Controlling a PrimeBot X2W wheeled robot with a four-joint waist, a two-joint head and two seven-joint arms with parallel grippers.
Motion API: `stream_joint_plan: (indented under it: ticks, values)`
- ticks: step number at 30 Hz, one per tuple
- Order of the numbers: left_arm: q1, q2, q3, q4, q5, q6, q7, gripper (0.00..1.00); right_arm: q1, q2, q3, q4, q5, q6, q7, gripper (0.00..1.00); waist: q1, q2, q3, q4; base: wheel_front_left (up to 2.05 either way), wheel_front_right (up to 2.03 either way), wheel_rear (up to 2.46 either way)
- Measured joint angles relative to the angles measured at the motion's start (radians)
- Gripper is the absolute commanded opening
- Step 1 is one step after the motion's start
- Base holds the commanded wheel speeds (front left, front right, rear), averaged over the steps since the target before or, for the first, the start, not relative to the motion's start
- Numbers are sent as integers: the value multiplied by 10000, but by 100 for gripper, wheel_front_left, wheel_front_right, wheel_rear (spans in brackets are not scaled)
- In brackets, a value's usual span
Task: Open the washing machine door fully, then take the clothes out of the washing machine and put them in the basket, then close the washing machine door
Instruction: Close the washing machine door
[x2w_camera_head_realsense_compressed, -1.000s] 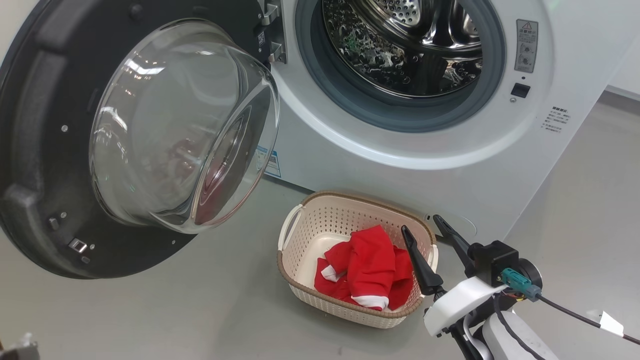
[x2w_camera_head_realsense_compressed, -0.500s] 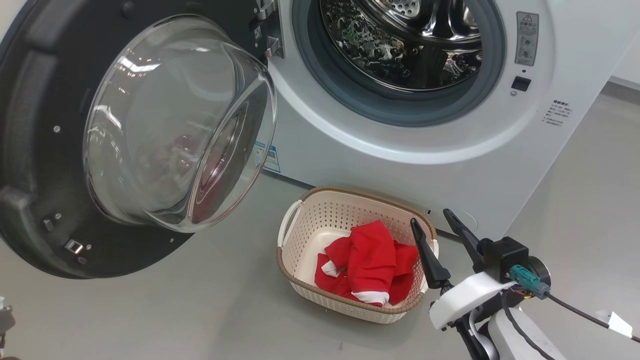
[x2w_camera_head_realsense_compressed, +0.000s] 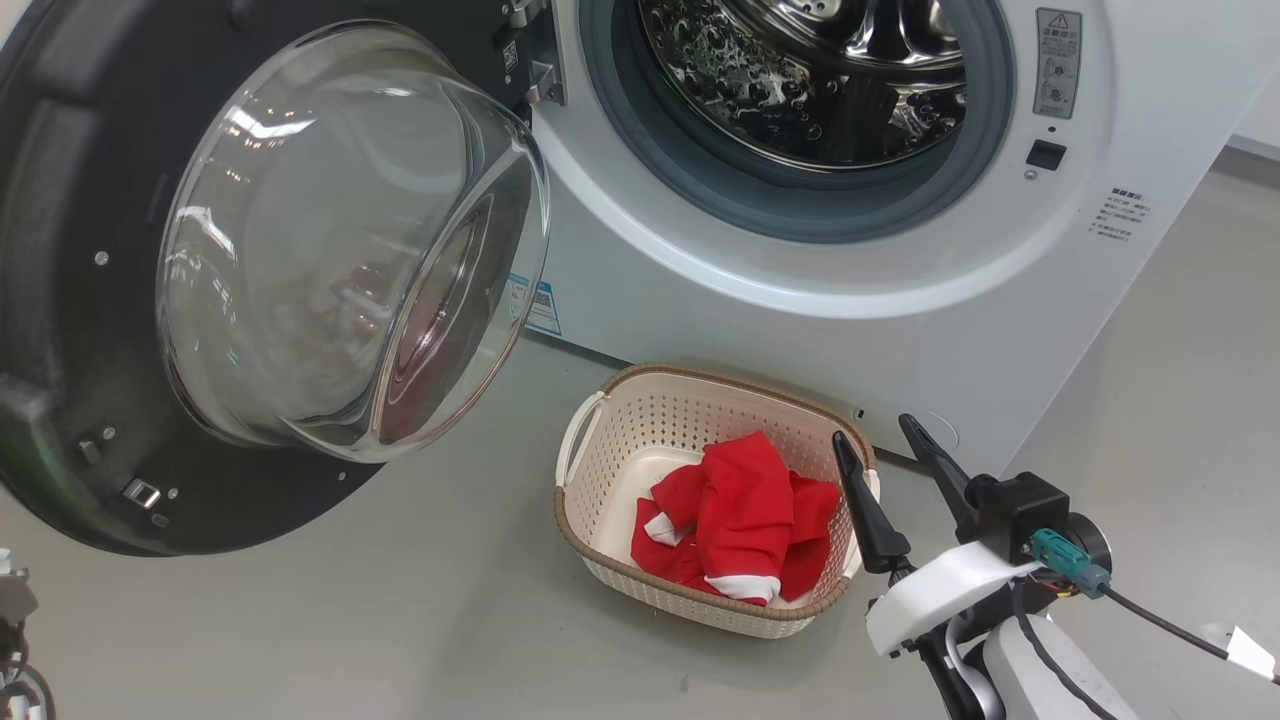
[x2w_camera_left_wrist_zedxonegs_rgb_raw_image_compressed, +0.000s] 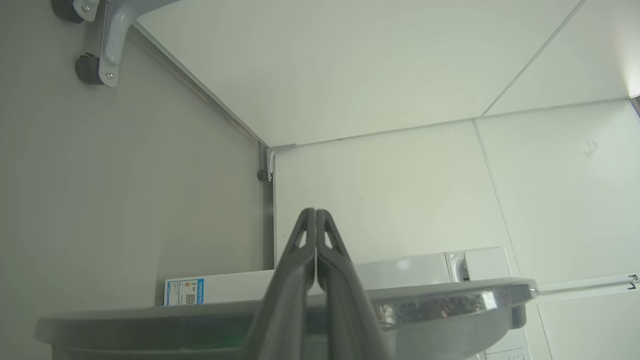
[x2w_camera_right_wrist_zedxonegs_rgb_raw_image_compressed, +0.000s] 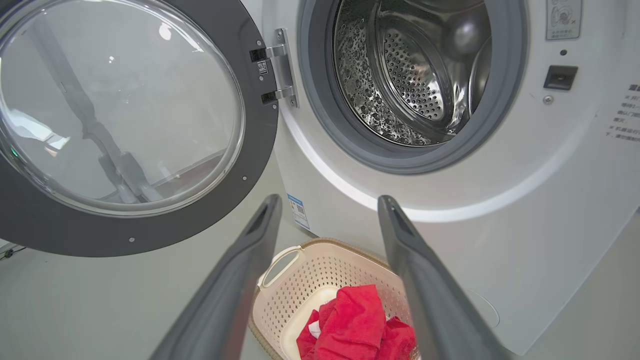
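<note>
The washing machine door (x2w_camera_head_realsense_compressed: 60, 330) stands swung out to the left, its glass bowl (x2w_camera_head_realsense_compressed: 340, 240) bulging toward me. Bare steel shows in the drum (x2w_camera_head_realsense_compressed: 800, 70) of the white washing machine (x2w_camera_head_realsense_compressed: 800, 330). Red clothes (x2w_camera_head_realsense_compressed: 740, 510) with white trim lie in the cream basket (x2w_camera_head_realsense_compressed: 650, 440) on the floor before the machine. My right gripper (x2w_camera_head_realsense_compressed: 872, 430) hangs open just right of the basket's right rim, holding nothing. The right wrist view has the right gripper (x2w_camera_right_wrist_zedxonegs_rgb_raw_image_compressed: 330, 200) above the basket (x2w_camera_right_wrist_zedxonegs_rgb_raw_image_compressed: 300, 280) and clothes (x2w_camera_right_wrist_zedxonegs_rgb_raw_image_compressed: 350, 320), facing the drum (x2w_camera_right_wrist_zedxonegs_rgb_raw_image_compressed: 410, 75). My left gripper (x2w_camera_left_wrist_zedxonegs_rgb_raw_image_compressed: 316, 214) is shut and empty.
Grey floor (x2w_camera_head_realsense_compressed: 420, 620) spreads left of and in front of the basket. In the left wrist view a curved grey and chrome edge (x2w_camera_left_wrist_zedxonegs_rgb_raw_image_compressed: 450, 305) crosses the bottom, with white wall panels (x2w_camera_left_wrist_zedxonegs_rgb_raw_image_compressed: 390, 75) beyond and a castor bracket (x2w_camera_left_wrist_zedxonegs_rgb_raw_image_compressed: 87, 67) at the top left.
The head camera has shifted a little, so the whole picture slid up. My right gripper has edged slightly to the right of the basket, still open. The clothes lie as before.
</note>
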Motion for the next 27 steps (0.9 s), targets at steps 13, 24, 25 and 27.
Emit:
stream_joint_plan:
  ticks: [13, 24, 25, 27]
  values:
    - [-267, 0, -387, 477, -500, 77, 1160, 0, 52, 2, -86, -40, -12, 6, 0, 100, 0, 0, -13, -11, 0, 0, 0]
    - [-243, 148, -1060, 539, -621, -111, 2615, 0, 192, 2, -186, -59, -10, 10, 0, 100, 0, 0, -29, 3, 0, 0, 0]
    - [-240, 128, -1106, 520, -648, -121, 2752, 0, 198, 2, -194, -61, -10, 10, 0, 100, 0, 0, -28, 5, 0, 0, 0]
    - [-218, 90, -1187, 460, -727, -199, 3007, 0, 199, 2, -213, -61, -10, 10, 0, 100, 0, 0, -22, 12, 0, 0, 0]
